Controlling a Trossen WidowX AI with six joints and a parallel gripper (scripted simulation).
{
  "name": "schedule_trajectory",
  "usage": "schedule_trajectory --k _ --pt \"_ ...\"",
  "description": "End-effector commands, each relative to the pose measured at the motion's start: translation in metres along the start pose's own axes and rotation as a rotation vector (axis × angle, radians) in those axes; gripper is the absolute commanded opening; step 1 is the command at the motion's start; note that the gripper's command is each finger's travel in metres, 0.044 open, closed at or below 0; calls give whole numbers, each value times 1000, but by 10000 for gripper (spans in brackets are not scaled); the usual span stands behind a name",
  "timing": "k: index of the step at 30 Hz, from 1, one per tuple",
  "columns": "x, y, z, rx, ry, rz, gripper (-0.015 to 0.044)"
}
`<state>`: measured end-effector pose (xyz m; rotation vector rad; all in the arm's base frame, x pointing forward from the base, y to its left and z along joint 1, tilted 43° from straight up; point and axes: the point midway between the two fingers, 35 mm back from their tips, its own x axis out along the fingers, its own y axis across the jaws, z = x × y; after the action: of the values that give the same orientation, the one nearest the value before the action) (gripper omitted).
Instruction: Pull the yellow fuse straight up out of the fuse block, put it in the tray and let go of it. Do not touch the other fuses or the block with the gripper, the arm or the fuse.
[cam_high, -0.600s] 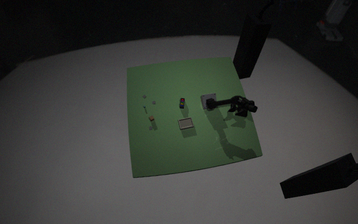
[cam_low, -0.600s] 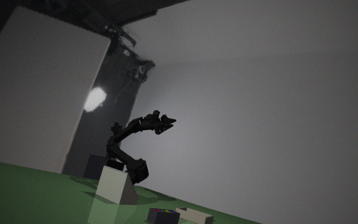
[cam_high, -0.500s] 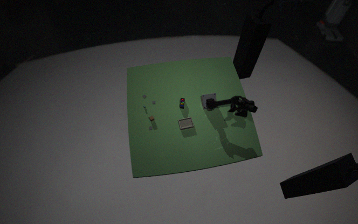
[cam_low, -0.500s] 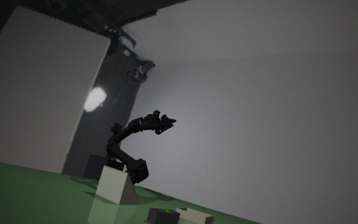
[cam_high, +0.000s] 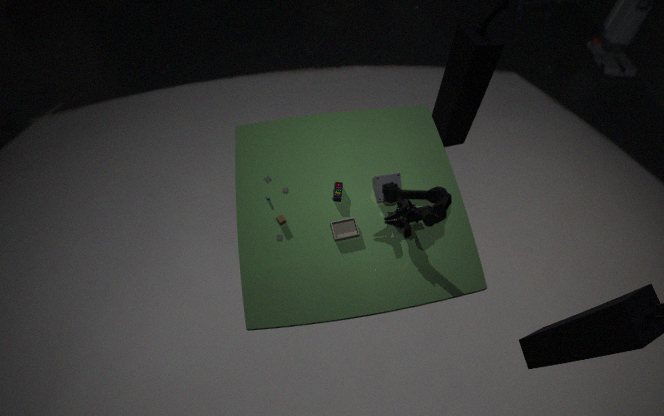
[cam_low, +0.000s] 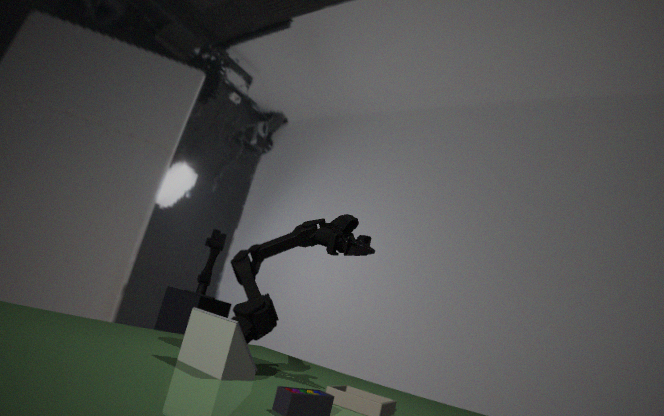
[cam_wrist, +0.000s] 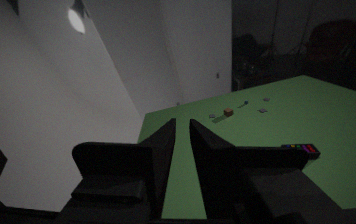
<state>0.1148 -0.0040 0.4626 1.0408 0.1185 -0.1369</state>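
While the claw (cam_wrist: 182, 131) hangs clenched on nothing, the fuse block (cam_wrist: 302, 148) shows just beyond its finger.

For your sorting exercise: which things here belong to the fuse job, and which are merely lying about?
Job: yellow fuse; fuse block; tray; claw, nearly shut, holding nothing.
Lying about: orange cube; small grey bits; pale wedge.

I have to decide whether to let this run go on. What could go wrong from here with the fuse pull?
1. The gripper is nearly shut on nothing, high above the mat; unless it reopens it cannot straddle the yellow fuse.
2. The fuses sit packed together in the fuse block, so a slightly off descent may touch a neighbour or the block.
3. The tray lies close beside the block, so the carry leaves little margin.
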Motion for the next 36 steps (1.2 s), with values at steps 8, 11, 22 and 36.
schedule_trajectory --k 8,11,22,36 --pt "120 -58 -9 -163 185 -296 60" --pt "151 -82 -15 -215 282 -366 60" --pt "247 -238 -57 -306 829 -549 60" --pt "228 -407 -143 -61 1345 -345 60"
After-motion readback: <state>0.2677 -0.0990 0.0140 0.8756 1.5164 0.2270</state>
